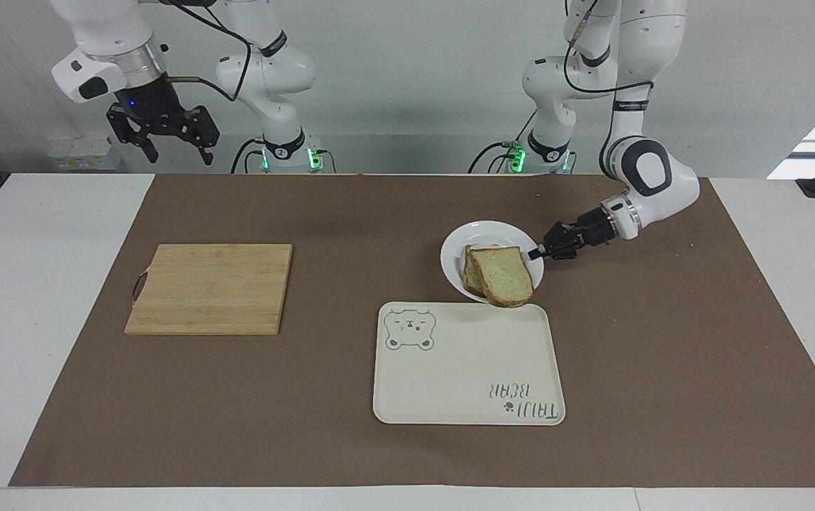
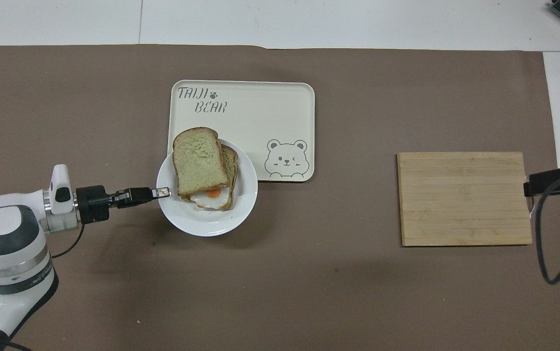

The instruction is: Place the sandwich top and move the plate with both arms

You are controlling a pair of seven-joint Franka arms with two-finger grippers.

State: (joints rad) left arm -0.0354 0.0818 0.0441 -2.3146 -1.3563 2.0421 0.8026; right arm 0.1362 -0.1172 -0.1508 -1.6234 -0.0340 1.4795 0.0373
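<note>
My left end effector is closed on the rim of the plate, held over the tray edge nearer me. The top lies on the sandwich; only the overhead view shows the egg below it. My right end effector waits open, high above the surface.

tray, board, brown mat

cream bear tray lies on the brown mat; the wooden cutting board sits well apart, toward the right arm's end.
</note>
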